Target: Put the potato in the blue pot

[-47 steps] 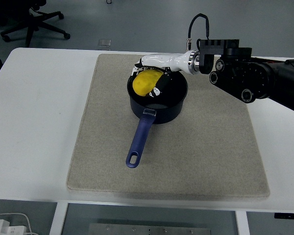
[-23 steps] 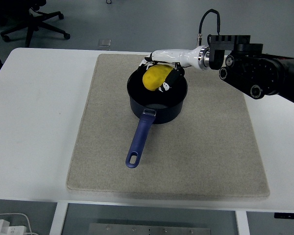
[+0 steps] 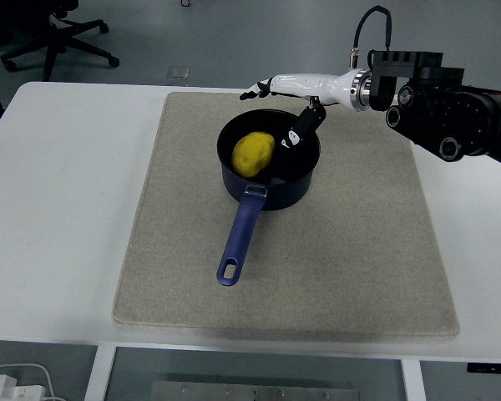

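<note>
- Lumpy yellow potato (image 3: 253,154) lies inside the glossy round blue pot (image 3: 268,188), just below the right hand (image 3: 290,93).
- Hand's fingers spread, empty.
- Coarse beige mat (image 3: 351,251) underneath; long handle (image 3: 239,239) points toward the near edge.

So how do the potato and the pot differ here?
The potato is yellow, rounded and small; the pot is dark blue, hollow and much wider. The potato has no handle; the pot has a long blue one pointing toward the near edge. The potato lies inside the pot. Both are free of the right hand.
</note>
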### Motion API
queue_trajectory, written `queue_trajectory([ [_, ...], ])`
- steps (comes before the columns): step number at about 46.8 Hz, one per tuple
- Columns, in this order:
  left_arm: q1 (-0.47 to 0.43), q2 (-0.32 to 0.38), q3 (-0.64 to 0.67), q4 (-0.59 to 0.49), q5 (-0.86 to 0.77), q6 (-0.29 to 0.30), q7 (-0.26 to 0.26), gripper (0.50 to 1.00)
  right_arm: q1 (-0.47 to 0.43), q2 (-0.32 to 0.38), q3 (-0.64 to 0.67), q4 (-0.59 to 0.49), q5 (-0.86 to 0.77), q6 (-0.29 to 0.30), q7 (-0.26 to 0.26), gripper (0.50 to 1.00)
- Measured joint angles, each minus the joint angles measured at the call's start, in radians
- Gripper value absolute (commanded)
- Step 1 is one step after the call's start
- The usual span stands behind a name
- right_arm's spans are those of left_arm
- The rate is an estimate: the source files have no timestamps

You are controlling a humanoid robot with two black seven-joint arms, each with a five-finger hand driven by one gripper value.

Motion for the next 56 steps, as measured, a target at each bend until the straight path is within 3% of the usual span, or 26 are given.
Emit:
queue_trajectory([
  [9,0.000,0.000,0.000,0.000,0.000,0.000,0.000,0.996,0.031,-0.059,0.013,0.001,0.036,0.002,0.001,0.921],
  [24,0.000,0.000,0.000,0.000,0.000,0.000,0.000,0.994,0.017,-0.182,0.025,0.001,0.388,0.041,-0.013,0.921],
  [39,0.000,0.000,0.000,0.000,0.000,0.000,0.000,0.996,-0.081,-0.267,0.025,0.000,0.731,0.030,-0.014,0.921],
  [50,0.000,0.000,0.000,0.000,0.000,0.000,0.000,0.996,-0.184,-0.291,0.027,-0.001,1.042,0.011,-0.047,0.921],
  [56,0.000,0.000,0.000,0.000,0.000,0.000,0.000,0.994,-0.219,-0.300,0.041,-0.002,1.131,0.010,-0.049,0.921],
])
